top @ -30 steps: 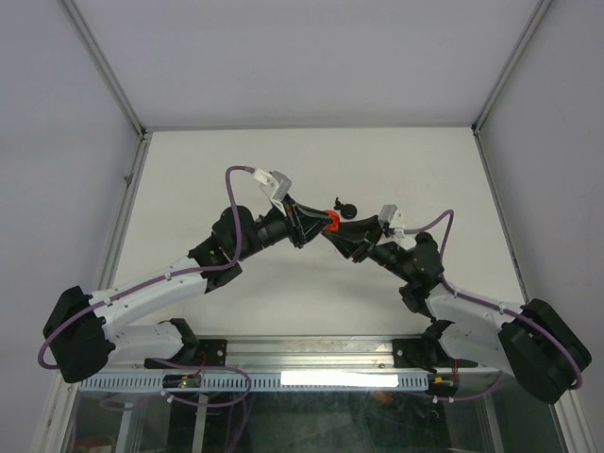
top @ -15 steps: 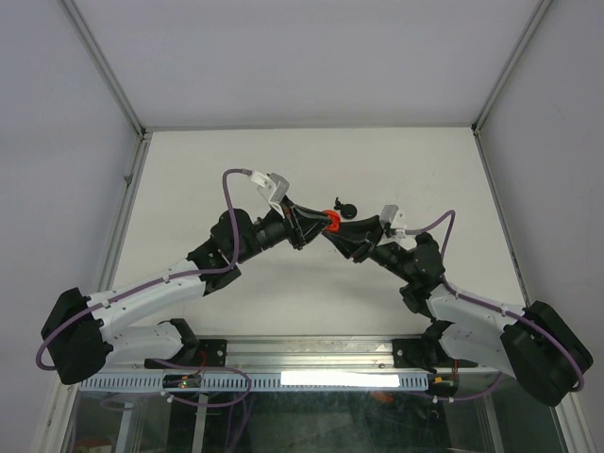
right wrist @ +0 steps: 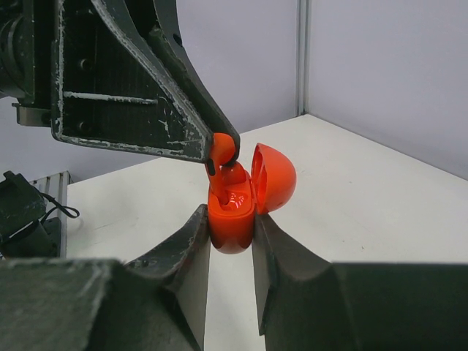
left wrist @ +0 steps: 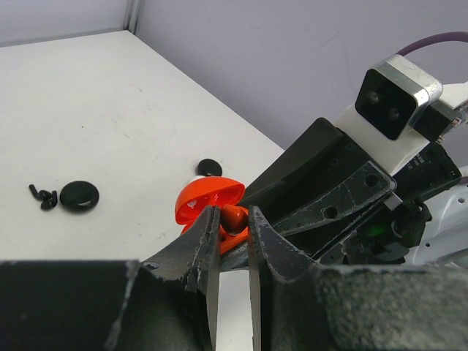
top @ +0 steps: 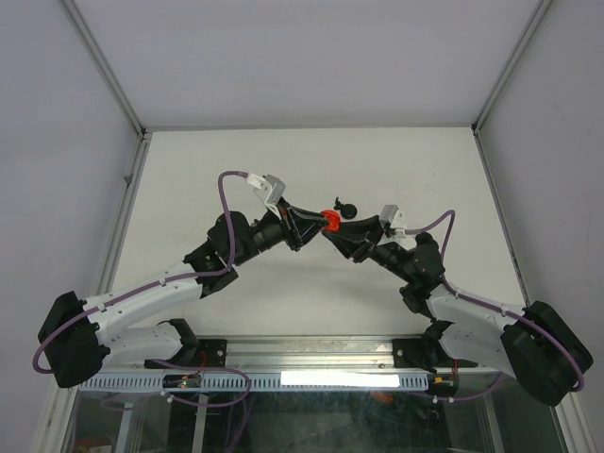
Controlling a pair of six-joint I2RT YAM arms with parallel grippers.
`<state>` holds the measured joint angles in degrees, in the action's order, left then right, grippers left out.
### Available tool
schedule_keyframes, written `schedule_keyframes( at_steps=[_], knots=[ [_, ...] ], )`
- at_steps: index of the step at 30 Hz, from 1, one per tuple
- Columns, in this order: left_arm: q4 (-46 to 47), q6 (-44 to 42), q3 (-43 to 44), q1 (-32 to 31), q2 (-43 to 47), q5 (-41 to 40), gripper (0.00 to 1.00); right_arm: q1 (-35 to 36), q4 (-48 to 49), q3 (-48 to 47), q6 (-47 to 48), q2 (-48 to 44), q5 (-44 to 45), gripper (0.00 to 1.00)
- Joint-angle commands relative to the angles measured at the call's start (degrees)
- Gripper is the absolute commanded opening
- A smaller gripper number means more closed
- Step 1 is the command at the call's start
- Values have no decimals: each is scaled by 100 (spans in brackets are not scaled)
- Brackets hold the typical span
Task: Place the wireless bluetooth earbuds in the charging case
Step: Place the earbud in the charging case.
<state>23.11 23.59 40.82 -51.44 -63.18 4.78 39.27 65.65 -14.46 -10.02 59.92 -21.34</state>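
Observation:
My right gripper (right wrist: pixel 230 216) is shut on the body of a red charging case (right wrist: pixel 232 213), held upright above the table with its domed lid (right wrist: pixel 276 178) hinged open to the right. My left gripper (left wrist: pixel 234 217) is shut on a red earbud (left wrist: pixel 235 219) and holds it from above at the case's open top. In the right wrist view the earbud (right wrist: pixel 222 152) has its stem down inside the case. From the top view both grippers meet over the table's middle at the case (top: pixel 329 222). Loose black earbuds (left wrist: pixel 44 196) lie on the table.
A black round puck (left wrist: pixel 79 195) lies beside the black earbuds, and a second black puck (left wrist: pixel 210 167) lies behind the red case's lid. In the top view these dark items (top: pixel 345 209) sit just beyond the grippers. Grey walls enclose the white table (top: pixel 217 160).
The left arm's elbow and cable have drifted slightly left and down. Both grippers stay together at the red case, each keeping its grip.

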Motion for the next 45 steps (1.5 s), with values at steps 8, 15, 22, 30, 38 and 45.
schedule_keyframes(
  at_steps=[8,15,22,30,38,45],
  knots=[
    [-661,203,393,-92,7,-290,18,23,343,-233,2,-74,86,0],
    [-1116,319,629,-131,-37,-593,20,21,361,-212,-8,-42,108,0],
    [-1259,615,704,-149,-28,-557,24,22,374,-209,0,-12,122,0],
    [-1509,816,846,-172,-58,-591,26,26,388,-181,-15,1,148,0],
    [-1750,996,1004,-215,-188,-628,26,20,420,-181,-34,45,130,0],
    [-2071,1173,1159,-270,-250,-765,27,24,444,-155,-26,98,220,0]
  ],
)
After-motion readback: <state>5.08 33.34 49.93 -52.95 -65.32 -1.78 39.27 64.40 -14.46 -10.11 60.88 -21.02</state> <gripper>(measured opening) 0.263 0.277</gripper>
